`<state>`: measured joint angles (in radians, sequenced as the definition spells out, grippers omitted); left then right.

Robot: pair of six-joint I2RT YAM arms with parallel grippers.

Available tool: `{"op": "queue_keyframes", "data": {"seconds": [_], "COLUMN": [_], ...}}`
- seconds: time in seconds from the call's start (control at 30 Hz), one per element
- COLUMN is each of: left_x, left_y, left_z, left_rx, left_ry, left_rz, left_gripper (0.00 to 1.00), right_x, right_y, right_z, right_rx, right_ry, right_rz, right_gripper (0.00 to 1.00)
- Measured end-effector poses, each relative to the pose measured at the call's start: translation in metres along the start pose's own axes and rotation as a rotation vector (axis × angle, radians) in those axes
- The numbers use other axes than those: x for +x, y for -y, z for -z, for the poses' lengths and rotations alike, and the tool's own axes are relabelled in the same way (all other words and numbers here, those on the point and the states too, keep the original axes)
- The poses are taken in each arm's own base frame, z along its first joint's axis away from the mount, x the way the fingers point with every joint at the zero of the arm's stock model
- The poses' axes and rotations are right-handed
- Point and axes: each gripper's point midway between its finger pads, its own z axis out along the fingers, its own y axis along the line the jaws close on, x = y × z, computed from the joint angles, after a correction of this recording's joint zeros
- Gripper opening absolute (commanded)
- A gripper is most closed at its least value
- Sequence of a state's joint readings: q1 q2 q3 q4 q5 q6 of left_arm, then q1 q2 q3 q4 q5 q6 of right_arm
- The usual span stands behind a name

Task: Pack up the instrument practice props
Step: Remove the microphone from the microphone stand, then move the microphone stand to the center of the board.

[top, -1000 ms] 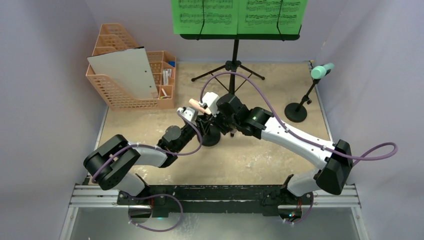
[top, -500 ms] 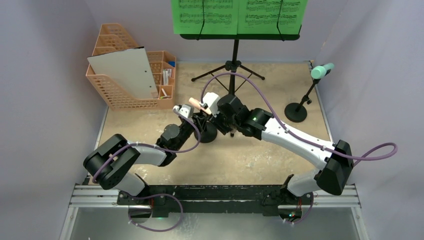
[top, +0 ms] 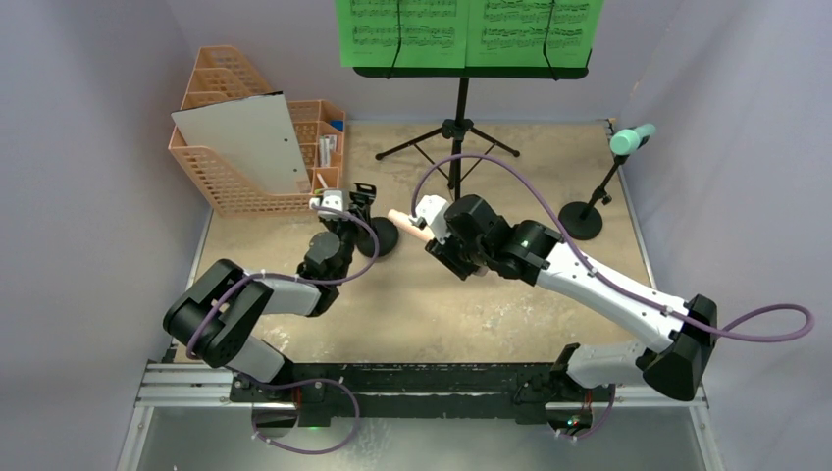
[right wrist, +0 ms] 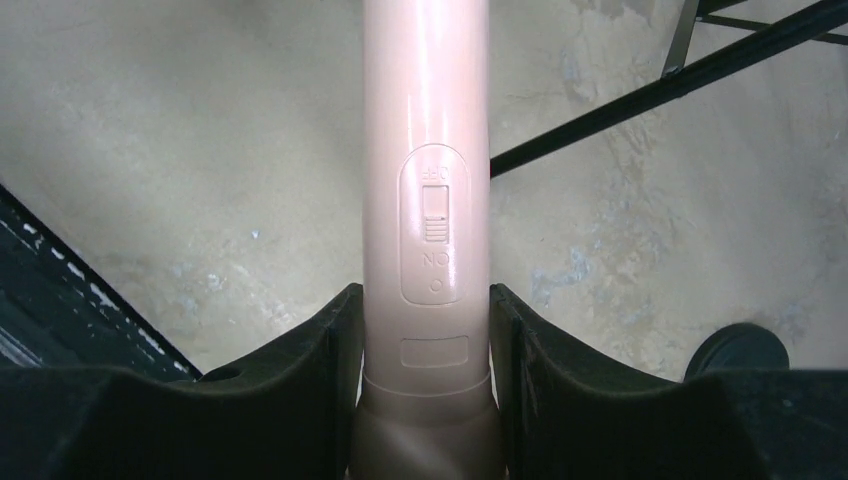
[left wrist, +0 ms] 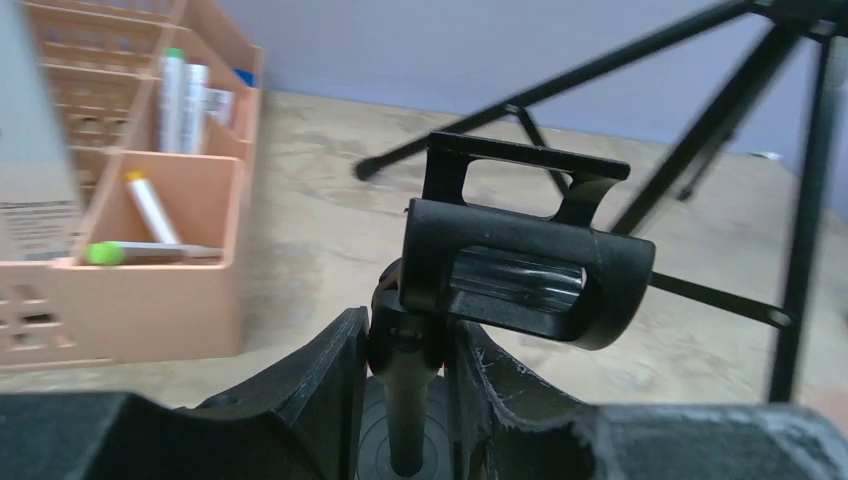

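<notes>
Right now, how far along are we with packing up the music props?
Early. Done: the pink microphone is out of its black holder, whose clip is empty. In hand: the right gripper clamps that microphone; the left gripper clamps the holder's stem. Left: the mint microphone sits in the other holder, the green sheets are on the music stand, and nothing looks packed away yet.

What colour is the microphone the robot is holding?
The microphone is pale pink, seen best in the right wrist view.

Green sheet-music pages [top: 402,29] get chopped at the overhead view's top edge, and the pink mic [right wrist: 427,150] runs off the right-wrist frame's top and bottom.
</notes>
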<state>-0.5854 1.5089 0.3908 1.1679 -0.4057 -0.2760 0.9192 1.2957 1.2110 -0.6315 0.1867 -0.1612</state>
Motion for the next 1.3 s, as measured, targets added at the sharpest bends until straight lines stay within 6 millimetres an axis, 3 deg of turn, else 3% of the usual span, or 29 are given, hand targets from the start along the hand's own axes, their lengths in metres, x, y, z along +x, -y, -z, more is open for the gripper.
{"op": "queue_keyframes", "data": {"seconds": [0.1, 0.17, 0.6, 0.67, 0.83, 0.9, 1.3], "left_x": [-0.002, -0.003, 0.006, 0.005, 0.007, 0.008, 0.004], "left_y": [-0.018, -0.019, 0.001, 0.003, 0.003, 0.003, -0.003], "left_z": [-0.002, -0.003, -0.009, -0.012, -0.016, -0.015, 0.002], "left_rx": [-0.074, -0.081, -0.007, -0.009, -0.023, -0.023, -0.035], "left_ry": [0.013, 0.015, -0.032, -0.039, -0.065, -0.075, -0.142], "left_rz": [-0.011, -0.013, -0.085, -0.098, -0.114, -0.120, -0.152], "left_gripper": [0.00, 0.00, 0.00, 0.06, 0.33, 0.39, 0.53], "right_x": [0.008, 0.010, 0.015, 0.014, 0.012, 0.014, 0.013], "right_y": [-0.002, -0.002, 0.001, 0.002, 0.003, 0.002, 0.003], "right_z": [0.007, 0.009, 0.021, 0.025, 0.028, 0.027, 0.025], "right_rx": [-0.009, -0.011, 0.005, 0.008, 0.011, 0.011, 0.015], "right_ry": [-0.021, -0.028, -0.009, 0.004, 0.024, 0.021, 0.028], "right_rz": [0.007, 0.009, 0.005, 0.002, -0.001, 0.000, -0.001], "right_gripper": [0.00, 0.00, 0.00, 0.00, 0.00, 0.00, 0.00]}}
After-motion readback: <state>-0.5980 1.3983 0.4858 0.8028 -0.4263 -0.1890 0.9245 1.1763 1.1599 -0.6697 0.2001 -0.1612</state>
